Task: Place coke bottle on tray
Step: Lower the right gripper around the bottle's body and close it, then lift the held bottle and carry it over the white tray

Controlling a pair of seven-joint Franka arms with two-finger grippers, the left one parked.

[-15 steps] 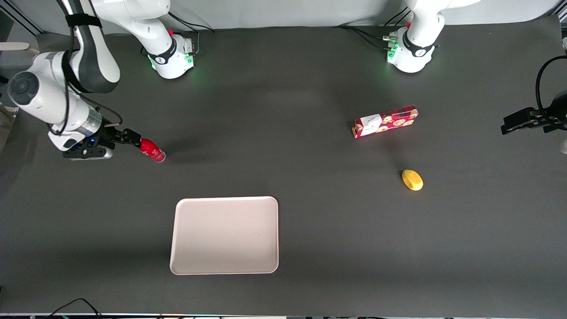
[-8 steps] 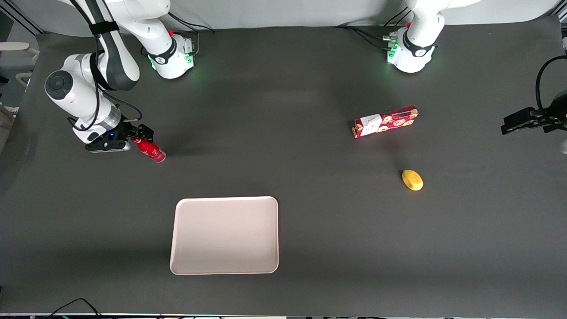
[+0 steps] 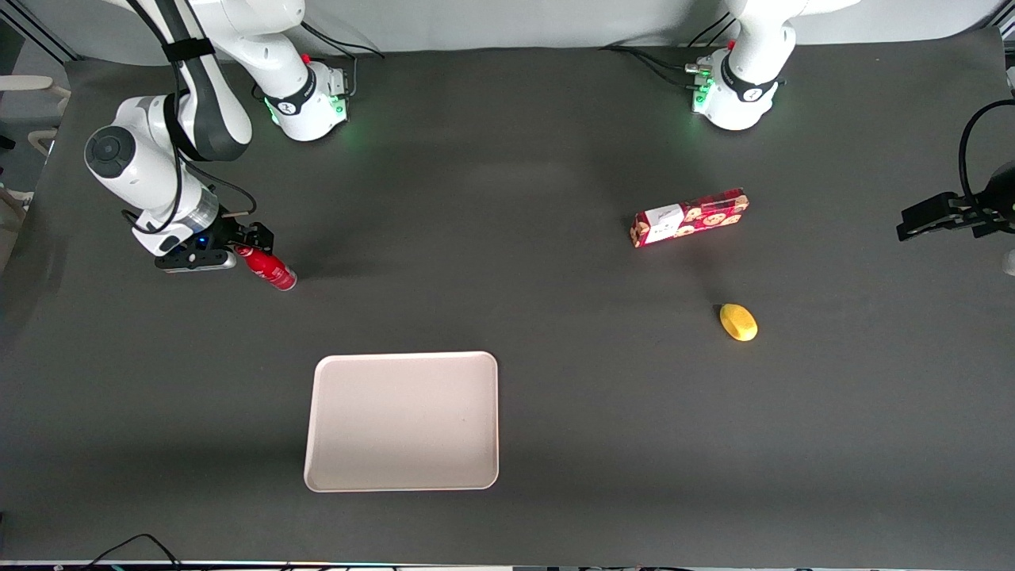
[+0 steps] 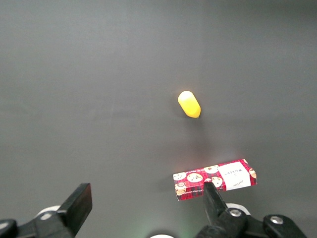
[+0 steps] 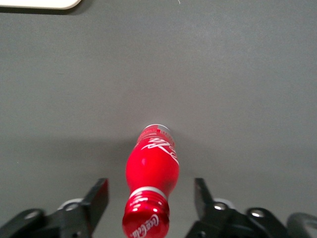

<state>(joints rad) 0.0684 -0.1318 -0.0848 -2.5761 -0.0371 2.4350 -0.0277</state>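
Observation:
The coke bottle is small and red with white lettering and stands on the dark table toward the working arm's end. My right gripper is over its cap. In the right wrist view the gripper is open, with one black finger on each side of the bottle's neck and cap, and a gap shows on both sides. The bottle body is in plain sight between them. The cream-white tray lies flat and empty, nearer the front camera than the bottle; its rim also shows in the right wrist view.
A red patterned box and a yellow lemon-like object lie toward the parked arm's end of the table. Both also show in the left wrist view, the box and the yellow object. Arm bases stand along the table's back edge.
Over the last second the right arm swung in and turned, bringing the gripper down over the bottle's cap. In the last half second it hardly moved. The bottle stayed put.

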